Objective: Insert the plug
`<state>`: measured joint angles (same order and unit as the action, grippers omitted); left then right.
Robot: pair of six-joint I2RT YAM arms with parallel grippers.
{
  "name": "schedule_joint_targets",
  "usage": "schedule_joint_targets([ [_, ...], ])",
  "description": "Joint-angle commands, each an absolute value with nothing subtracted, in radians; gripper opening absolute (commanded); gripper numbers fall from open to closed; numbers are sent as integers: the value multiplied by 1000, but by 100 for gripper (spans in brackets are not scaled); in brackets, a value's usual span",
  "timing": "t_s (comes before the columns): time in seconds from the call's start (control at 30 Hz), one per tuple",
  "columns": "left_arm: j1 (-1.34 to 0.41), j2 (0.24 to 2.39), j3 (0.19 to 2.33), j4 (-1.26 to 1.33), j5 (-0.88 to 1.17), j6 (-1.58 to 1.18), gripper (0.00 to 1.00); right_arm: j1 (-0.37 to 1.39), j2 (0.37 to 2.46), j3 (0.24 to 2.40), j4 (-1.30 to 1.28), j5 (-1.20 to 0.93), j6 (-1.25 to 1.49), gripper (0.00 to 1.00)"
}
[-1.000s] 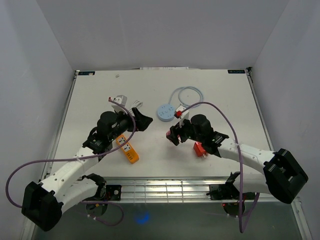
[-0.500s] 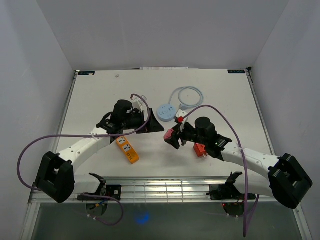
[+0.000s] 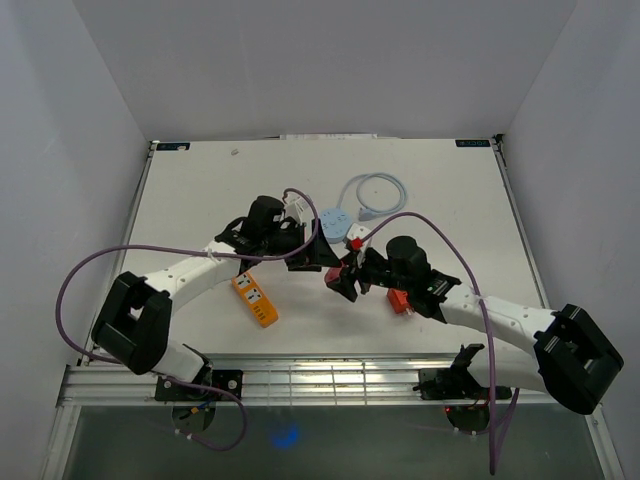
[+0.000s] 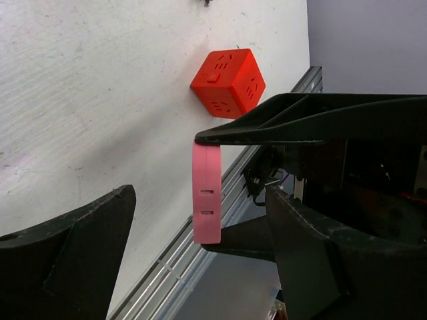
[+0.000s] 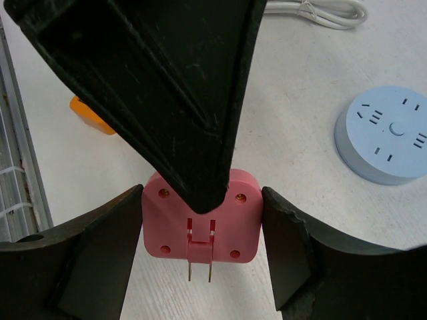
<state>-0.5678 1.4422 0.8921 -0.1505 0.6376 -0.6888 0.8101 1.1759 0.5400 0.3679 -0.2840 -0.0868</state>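
Top external view shows both arms meeting over the middle of the desk (image 3: 200, 190). The left tool (image 3: 312, 252) sits just beside the right tool (image 3: 342, 277), with a speck of pink plug (image 3: 335, 271) between them. From there I cannot tell whether either tool grips it. This view alone lays out the sockets. An orange power strip (image 3: 256, 300) lies near the left arm, a red cube socket (image 3: 400, 299) is by the right arm, and a round blue socket (image 3: 332, 222) sits beyond the tools.

The right wrist view settles the grip. The right tool's fingers (image 5: 100, 253) press against both sides of the plug. Its flat face is toward the camera and its two prongs point to the bottom of that picture. A black finger of the left tool crosses above it.

The left wrist view gives the plug edge-on, pinched by the right tool. The left tool's own fingers (image 4: 67, 267) are spread wide on either side of the plug, not touching it.
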Motion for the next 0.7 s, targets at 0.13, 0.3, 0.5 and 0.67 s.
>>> schedule_joint_targets([
  [0.13, -609, 1491, 948, -135, 655, -701, 79, 822, 1189, 555, 405, -281, -107, 47],
  [0.3, -612, 1519, 951, -137, 661, -707, 60, 824, 1187, 552, 411, -278, -107, 46],
  [0.5, -612, 1519, 954, -135, 664, -706, 38, 825, 1195, 551, 413, -278, -107, 46],
  [0.67, -614, 1525, 957, -133, 681, -703, 6, 824, 1204, 555, 411, -276, -106, 50],
])
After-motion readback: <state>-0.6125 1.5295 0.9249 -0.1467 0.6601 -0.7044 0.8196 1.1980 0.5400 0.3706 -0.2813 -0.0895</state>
